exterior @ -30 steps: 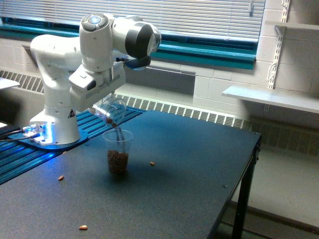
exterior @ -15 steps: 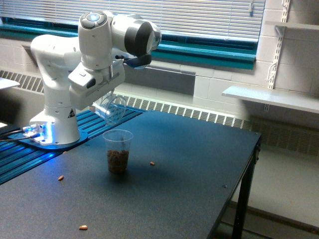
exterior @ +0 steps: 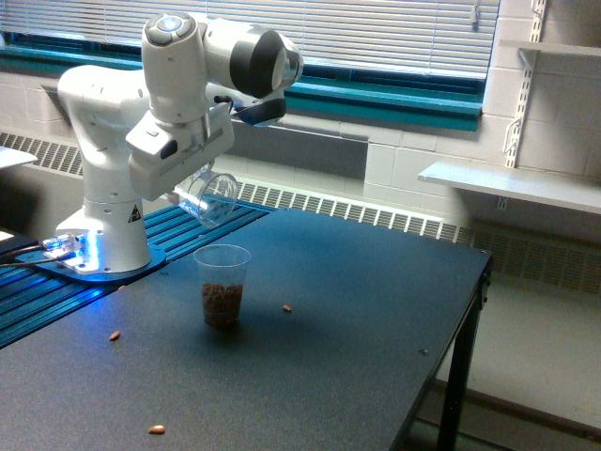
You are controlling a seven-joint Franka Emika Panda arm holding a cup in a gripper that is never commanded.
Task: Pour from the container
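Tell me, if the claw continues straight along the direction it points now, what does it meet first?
Probably nothing on the table: the claw points slightly upward and holds the tilted container, mouth aimed down toward the exterior view's right, just above the standing plastic cup. Depth is unclear.

Dark table (exterior: 357, 310): plastic cup (exterior: 222, 285), scattered nuts (exterior: 287, 307).

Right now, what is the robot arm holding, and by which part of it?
The gripper holds the clear container, tipped with its mouth toward the exterior view's right, above the cup. The hold looks to be at its base end; the fingers are hidden.
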